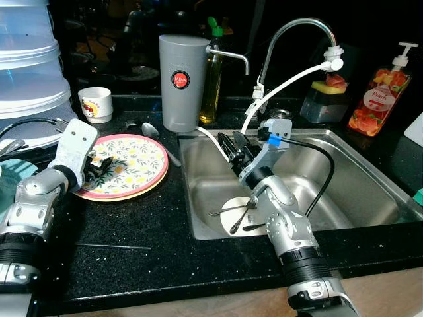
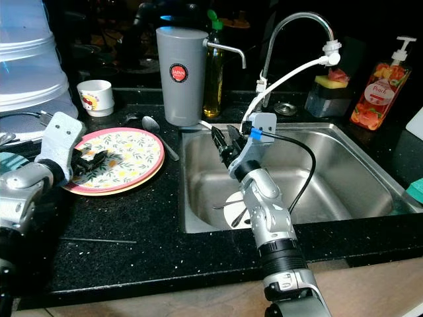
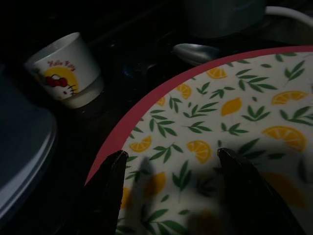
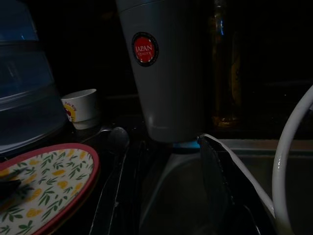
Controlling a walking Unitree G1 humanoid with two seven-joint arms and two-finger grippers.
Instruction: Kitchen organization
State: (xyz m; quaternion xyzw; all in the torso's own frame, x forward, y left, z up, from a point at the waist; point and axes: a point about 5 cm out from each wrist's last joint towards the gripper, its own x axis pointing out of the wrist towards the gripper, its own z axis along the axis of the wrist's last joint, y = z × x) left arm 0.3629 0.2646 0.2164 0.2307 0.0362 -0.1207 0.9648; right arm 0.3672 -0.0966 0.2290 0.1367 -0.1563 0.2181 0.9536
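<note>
Open left end effector [image 3: 171, 196] over round, lemon-patterned plate [image 1: 132, 162].

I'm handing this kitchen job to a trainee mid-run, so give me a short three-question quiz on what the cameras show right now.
1. True or false: the left gripper hovers open over the round pink-rimmed plate with lemon print.
2. What lies in the bottom of the stainless steel sink? A) metal cutlery on a small white dish B) a sponge C) a mug
3. Fill in: the metal spoon on the black counter lies between the plate and the tall grey ____.

Key
1. True: its fingers stand apart above the plate.
2. A.
3. Container, with a red round label.
</note>
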